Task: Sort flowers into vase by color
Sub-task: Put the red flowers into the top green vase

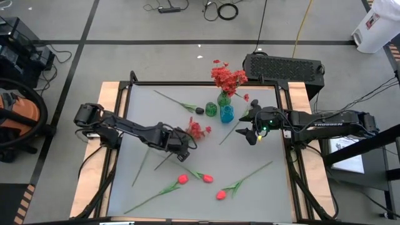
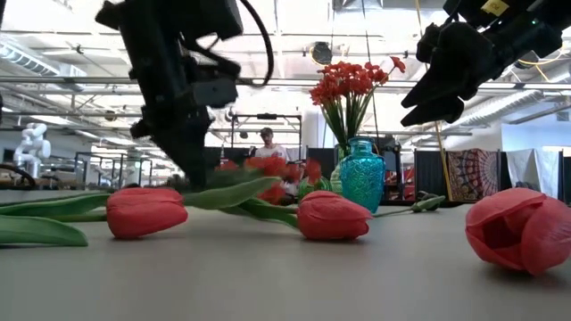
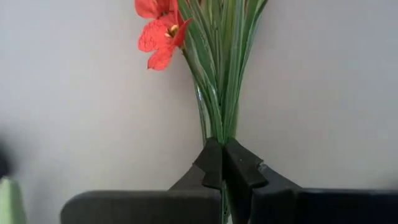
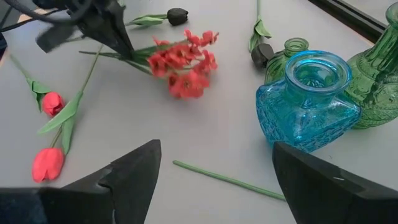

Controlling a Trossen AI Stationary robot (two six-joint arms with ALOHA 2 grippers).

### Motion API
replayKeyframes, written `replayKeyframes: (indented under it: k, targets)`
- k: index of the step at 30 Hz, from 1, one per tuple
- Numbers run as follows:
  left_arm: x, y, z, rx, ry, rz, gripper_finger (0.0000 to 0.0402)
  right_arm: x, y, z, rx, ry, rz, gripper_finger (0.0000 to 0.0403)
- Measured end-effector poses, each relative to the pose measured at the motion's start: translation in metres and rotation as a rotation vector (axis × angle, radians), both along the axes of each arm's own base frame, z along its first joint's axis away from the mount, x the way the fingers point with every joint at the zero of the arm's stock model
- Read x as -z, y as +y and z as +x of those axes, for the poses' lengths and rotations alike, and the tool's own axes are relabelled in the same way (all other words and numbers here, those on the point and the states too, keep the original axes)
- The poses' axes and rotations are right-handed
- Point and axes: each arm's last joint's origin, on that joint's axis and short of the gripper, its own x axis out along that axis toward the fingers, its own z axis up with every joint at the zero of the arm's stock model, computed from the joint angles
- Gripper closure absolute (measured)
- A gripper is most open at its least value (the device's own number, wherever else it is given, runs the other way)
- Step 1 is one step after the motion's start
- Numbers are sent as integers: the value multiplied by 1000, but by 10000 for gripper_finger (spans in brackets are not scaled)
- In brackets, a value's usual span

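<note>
Left gripper (image 1: 182, 144) squeezed tight on stems of red flower bunch (image 1: 199, 130), blossoms just past its tips. Right gripper (image 1: 253, 129) wide, waiting beside blue vase (image 1: 227, 113). Only 1 red bunch (image 1: 227, 78) standing in green vase (image 1: 224, 99). Still lying near: 3 tulips, 3 dark buds.

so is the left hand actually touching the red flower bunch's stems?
Touching. The left wrist view shows the left hand shut on the green stems of the red flower bunch, fingertips pinching them with no gap.
</note>
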Motion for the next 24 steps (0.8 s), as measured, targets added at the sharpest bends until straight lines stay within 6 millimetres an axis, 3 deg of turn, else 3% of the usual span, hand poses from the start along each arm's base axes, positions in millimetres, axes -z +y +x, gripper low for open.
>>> replayKeyframes:
  k: [10, 19, 24]
  targets:
    - [-41, -13, -16, 32, -172, 185, 400, 0, 0, 0, 0, 0, 0, 103]
    - [-66, -22, -30, 57, -273, 369, 397, 0, 0, 0, 0, 0, 0, 103]
    - [-75, -25, -27, 87, -343, 453, 396, 0, 0, 0, 0, 0, 0, 103]
